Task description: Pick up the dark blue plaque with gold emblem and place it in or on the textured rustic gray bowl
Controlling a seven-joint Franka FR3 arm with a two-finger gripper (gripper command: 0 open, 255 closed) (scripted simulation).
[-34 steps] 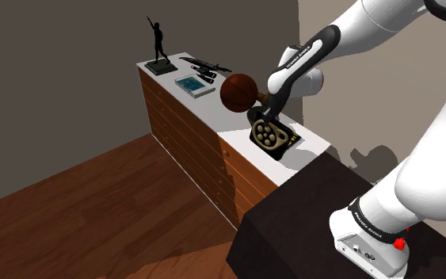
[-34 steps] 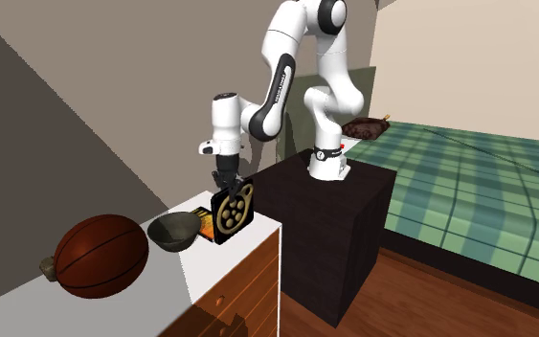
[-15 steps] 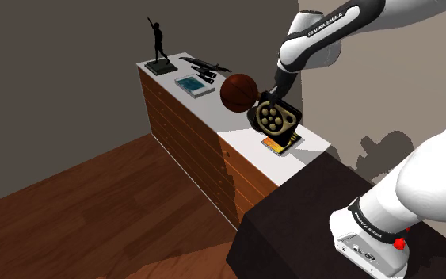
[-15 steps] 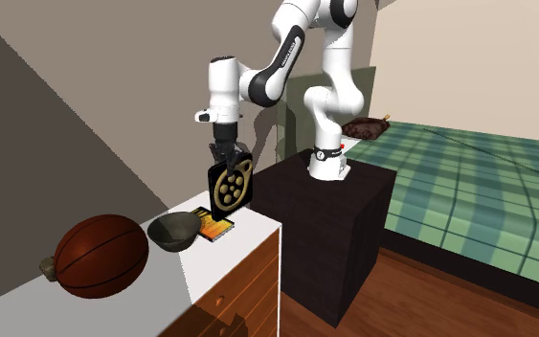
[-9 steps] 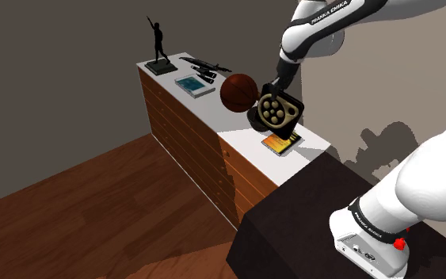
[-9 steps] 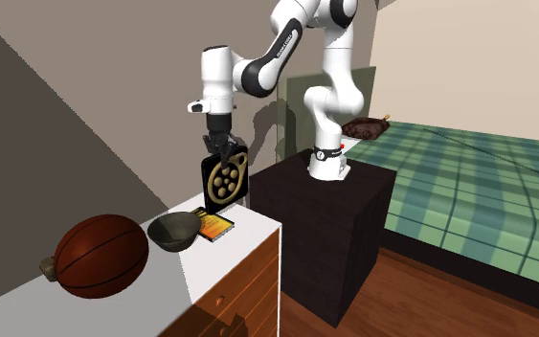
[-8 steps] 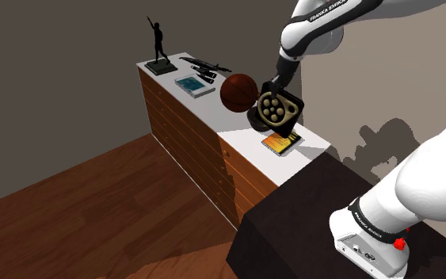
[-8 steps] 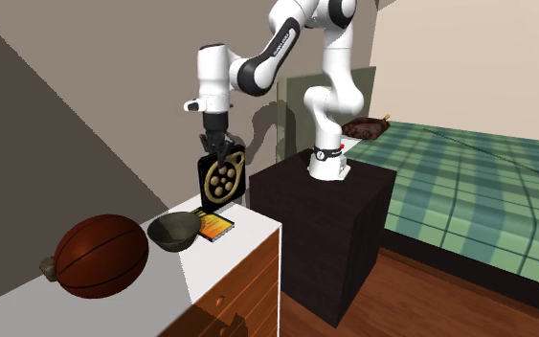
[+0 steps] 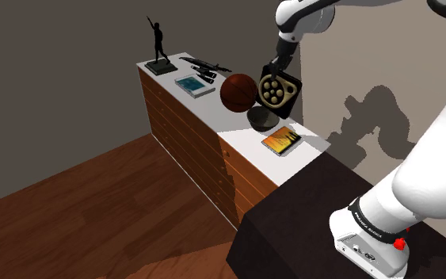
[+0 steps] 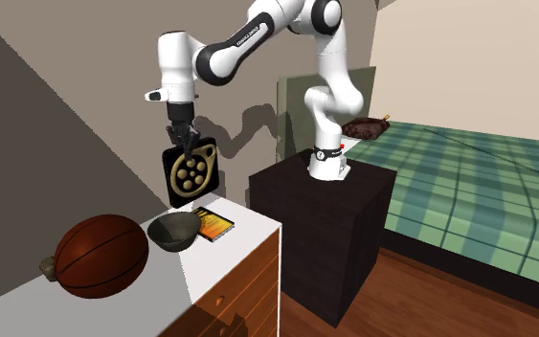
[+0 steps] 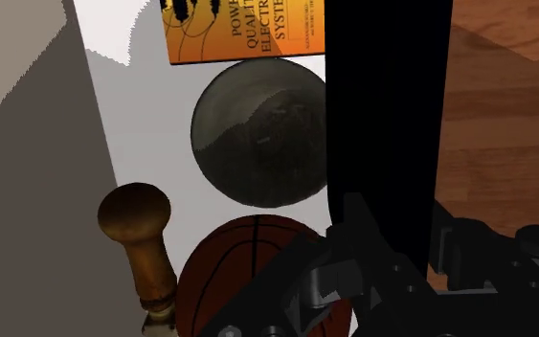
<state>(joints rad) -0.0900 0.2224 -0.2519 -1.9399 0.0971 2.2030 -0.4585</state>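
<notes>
The robot's black gripper (image 10: 183, 146) is clamped on the top edge of a dark plaque (image 10: 191, 173) with a round gold emblem. It holds the plaque in the air above a white-topped wooden dresser (image 10: 243, 287). The plaque hangs over a grey bowl (image 10: 174, 231) and does not touch it.

The second exterior view shows the gap between plaque and bowl most plainly. It also takes in a bed with a green plaid cover (image 10: 468, 196) behind the dark stand (image 10: 329, 235).

The shoulder view sets the plaque (image 9: 276, 89) just above the bowl (image 9: 261, 119) and beside a basketball (image 9: 239, 92). The gripper (image 9: 276, 68) is at the plaque's upper corner. A book with an orange cover (image 9: 281, 141) lies flat nearer the stand. At the dresser's far end stand a dark figurine (image 9: 158, 47), a flat teal thing (image 9: 194, 85) and a long black object too small to name.

From the wrist, the plaque (image 11: 382, 115) appears edge-on as a black slab. It hides the emblem and one side of the bowl's rim (image 11: 258, 129). The gripper (image 11: 392, 230) merges with it, black on black. This view also shows the bowl's mottled inside, the print on the book (image 11: 243, 29), which is cut off at the frame edge, and a wooden knobbed handle (image 11: 143, 235) next to the ball (image 11: 243, 278).
</notes>
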